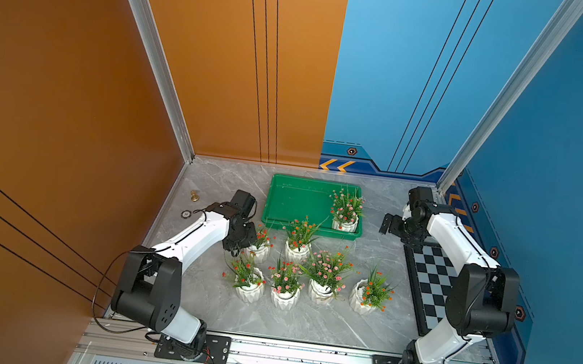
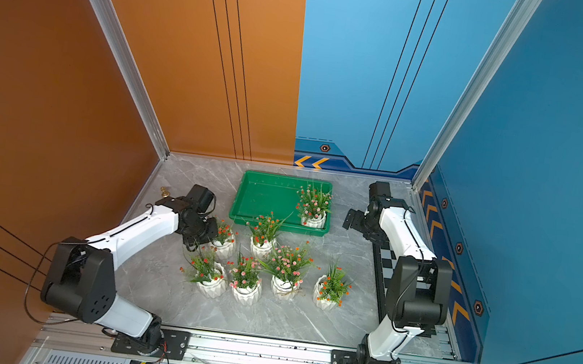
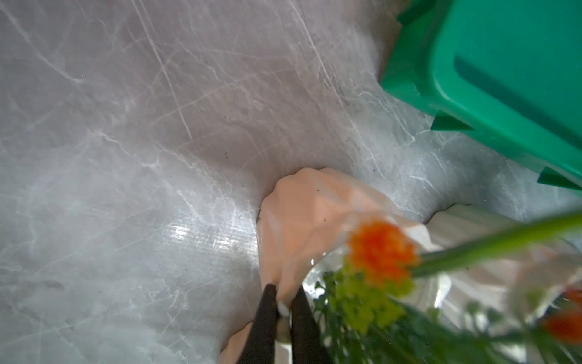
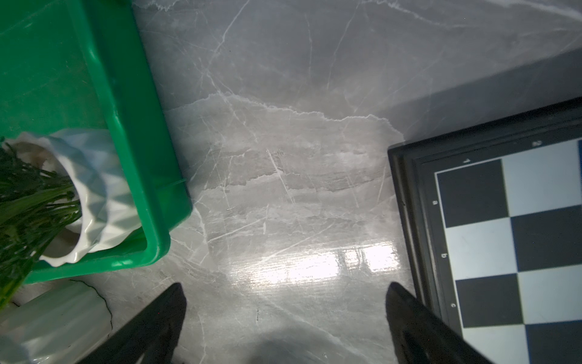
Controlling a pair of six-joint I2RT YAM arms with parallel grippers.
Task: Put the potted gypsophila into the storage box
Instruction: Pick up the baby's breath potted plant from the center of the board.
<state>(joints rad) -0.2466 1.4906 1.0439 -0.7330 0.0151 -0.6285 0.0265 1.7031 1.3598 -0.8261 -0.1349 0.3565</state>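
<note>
While my left gripper (image 3: 284, 293) pinches a pot (image 3: 308, 214) by its rim, other pots (image 1: 296, 252) crowd it; my right gripper (image 4: 285, 285) hangs wide between box (image 4: 132, 126) and board (image 4: 504, 220).

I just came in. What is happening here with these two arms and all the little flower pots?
One potted gypsophila already stands in the near right corner of the green storage box. The left gripper is shut on the rim of a second pot, on the table just in front of the box's left end. Five other pots wait on the table. The right gripper is open and empty, hovering between the box and the checkered board.
</note>
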